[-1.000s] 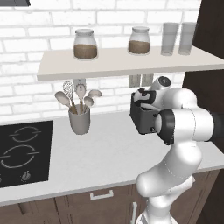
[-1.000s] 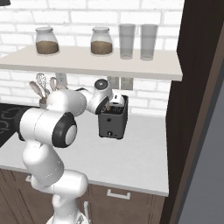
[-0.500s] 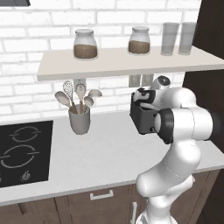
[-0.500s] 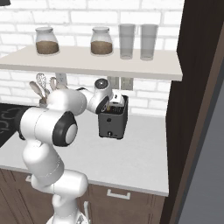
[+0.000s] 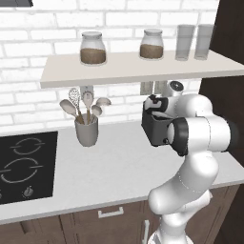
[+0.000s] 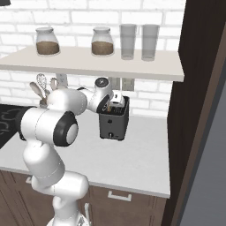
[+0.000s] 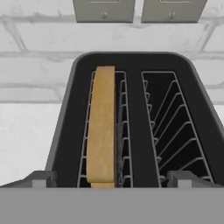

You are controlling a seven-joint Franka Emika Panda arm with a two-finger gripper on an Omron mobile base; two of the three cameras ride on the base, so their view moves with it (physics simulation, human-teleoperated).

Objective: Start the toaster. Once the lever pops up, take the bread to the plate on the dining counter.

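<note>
White brick wall filled the background, with a pale shelf (image 5: 138, 66) running across the upper part of both base views and carrying two brown-filled jars (image 5: 93, 47) and two clear glasses (image 5: 194, 42). Below it stretched the light grey desk (image 5: 109, 171), a black hob (image 5: 24, 164) set into it at the left edge of the left base view, and a grey utensil holder (image 5: 87, 129) with spoons standing just right of the hob. At centre right of that view the toaster (image 5: 155, 128) stood on the desk near the wall, partly hidden by the white arm; in the right base view the toaster (image 6: 114, 122) sat at centre, a small knob low on its front face. The end effector (image 6: 115, 100) hung directly over the top of the toaster, jaws spread wide and holding nothing. In the hand view the toaster (image 7: 131, 65) appeared from above, its two slots running up the frame; the bread (image 7: 101, 127) stood on edge in the left slot, while the right slot showed bare wire guides. Fingertips (image 7: 41, 178) sat at the bottom corners, one either side of the slots, apart from the bread. Two wall outlets (image 7: 140, 9) showed at the top edge.
</note>
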